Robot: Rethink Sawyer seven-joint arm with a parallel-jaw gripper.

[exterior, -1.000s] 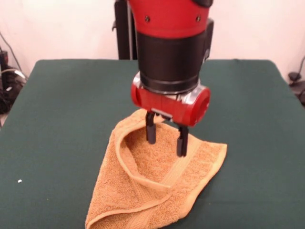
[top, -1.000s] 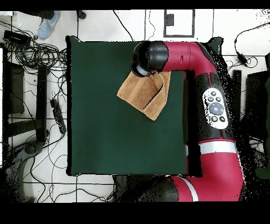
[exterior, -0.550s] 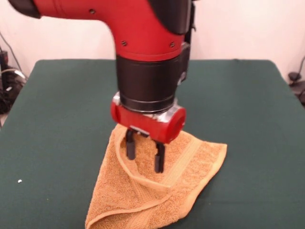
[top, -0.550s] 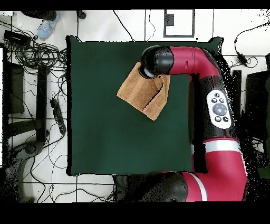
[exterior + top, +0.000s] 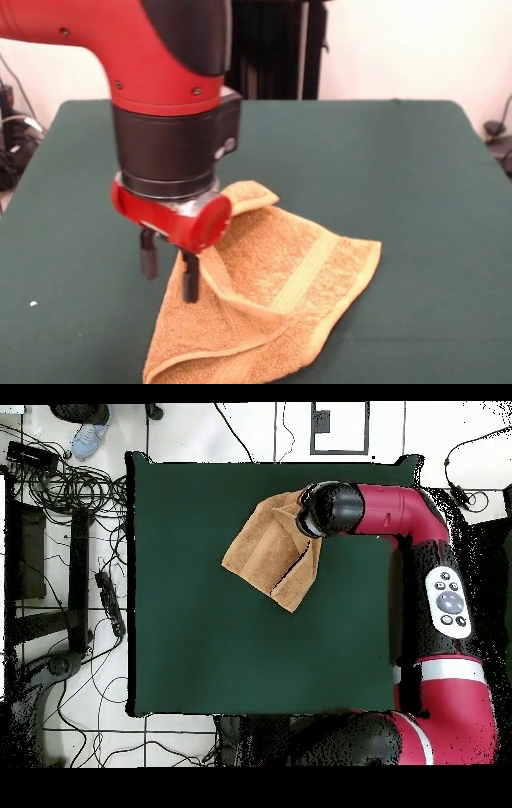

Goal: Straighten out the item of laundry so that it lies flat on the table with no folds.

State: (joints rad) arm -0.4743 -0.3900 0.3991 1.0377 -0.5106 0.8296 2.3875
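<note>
Here, open tool (image 5: pixel 169 276) overhangs folded towel's (image 5: pixel 272 296) edge.

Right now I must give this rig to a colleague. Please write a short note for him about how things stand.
Pincer: open, holding nothing, hanging over the towel's edge at the picture's left in the front view.
Towel: on the green table, toward the side away from the robot's base. It is folded over itself, with one corner curled up behind the pincer.
Done: nothing flat yet.
Left: grasp an edge, open the folds, spread the towel flat.
</note>
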